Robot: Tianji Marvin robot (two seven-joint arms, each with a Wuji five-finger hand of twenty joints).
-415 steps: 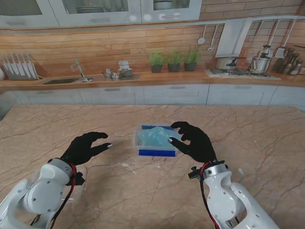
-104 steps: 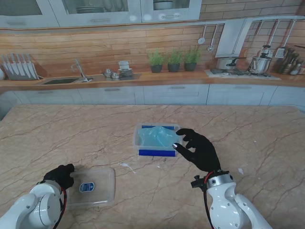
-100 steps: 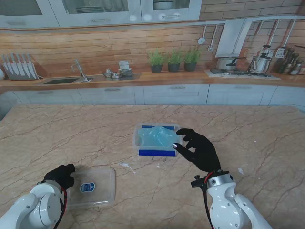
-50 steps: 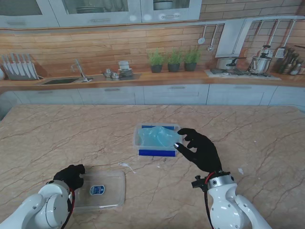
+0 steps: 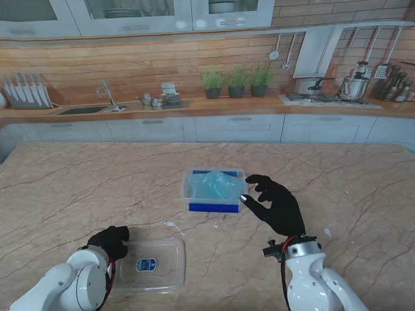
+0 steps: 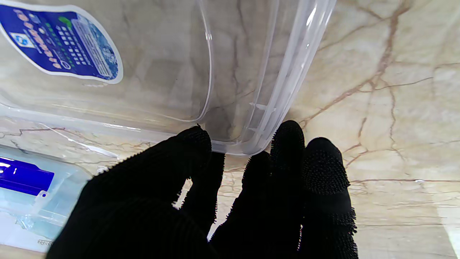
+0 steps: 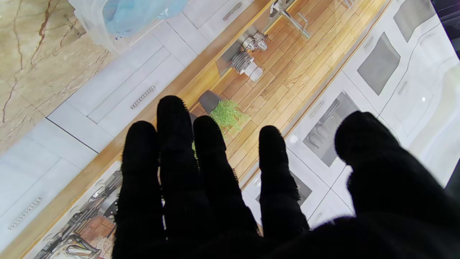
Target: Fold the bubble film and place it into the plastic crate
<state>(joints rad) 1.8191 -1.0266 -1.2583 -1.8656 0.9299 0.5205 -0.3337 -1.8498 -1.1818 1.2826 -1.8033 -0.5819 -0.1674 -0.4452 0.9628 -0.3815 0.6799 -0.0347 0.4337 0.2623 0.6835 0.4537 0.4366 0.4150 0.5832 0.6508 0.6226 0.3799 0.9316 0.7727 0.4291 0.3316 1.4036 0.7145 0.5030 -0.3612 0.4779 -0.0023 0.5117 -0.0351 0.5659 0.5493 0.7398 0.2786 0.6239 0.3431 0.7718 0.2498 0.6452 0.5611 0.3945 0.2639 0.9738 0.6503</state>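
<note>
black gloved fingers of the left hand pinch one corner of the clear lid — in the left wrist view the thumb sits on one face of the rim and the other fingertips curl against the opposite face, so the hand is clamped on that corner. seen from the stand, the lid lies near me on the left part of the marble table, its blue sticker facing up, and the left hand sits at its left far corner. farther from me, around the middle of the table, stands the plastic crate, a clear box with a blue clip along its near edge; the bubble film is bunched inside it as a pale blue mass that rises slightly past the rim. whether the film is neatly folded cannot be made out. just to the right of the crate is the right hand, raised off the table with fingers spread and gripping nothing; its thumb tip is close to the crate's near right corner, and contact cannot be judged. the right wrist view shows those fingers splayed against the kitchen cabinets, with the crate and film at one edge — a small white speck lies on the table to the right of the hand
</note>
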